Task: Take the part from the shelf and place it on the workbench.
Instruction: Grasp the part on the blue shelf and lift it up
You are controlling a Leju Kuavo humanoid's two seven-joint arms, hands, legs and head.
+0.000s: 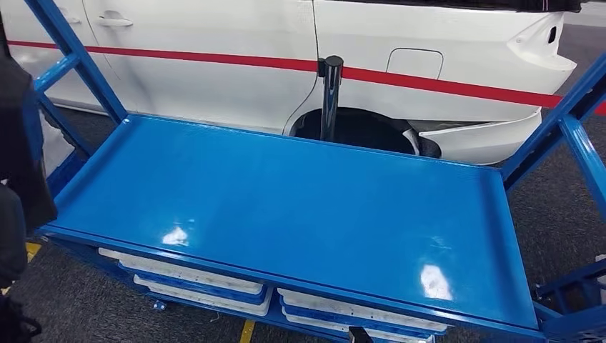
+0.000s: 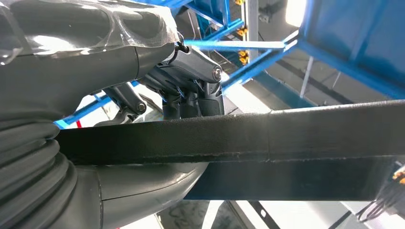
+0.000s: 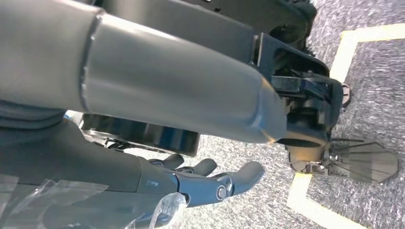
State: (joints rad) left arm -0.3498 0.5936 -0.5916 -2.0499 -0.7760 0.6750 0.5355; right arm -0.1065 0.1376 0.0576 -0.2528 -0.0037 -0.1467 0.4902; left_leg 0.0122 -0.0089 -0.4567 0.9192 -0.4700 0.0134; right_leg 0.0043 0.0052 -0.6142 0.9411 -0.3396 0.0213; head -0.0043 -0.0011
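Part, a long flat black bar, sits in the left hand, fingers curled over its upper edge and thumb under it, below blue frame beams. Right hand hangs over grey carpet with yellow tape lines, fingers loosely spread, grasping nothing. Blue workbench top is bare and glossy; white trays are stacked under its front edge. White car behind a red barrier belt stands beyond the far edge.

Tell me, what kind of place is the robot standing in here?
Probably a car factory or workshop floor. A white car body with a red barrier belt in front of it stands behind a blue metal workbench, white parts lie stacked beneath it, and yellow lines mark the grey floor.
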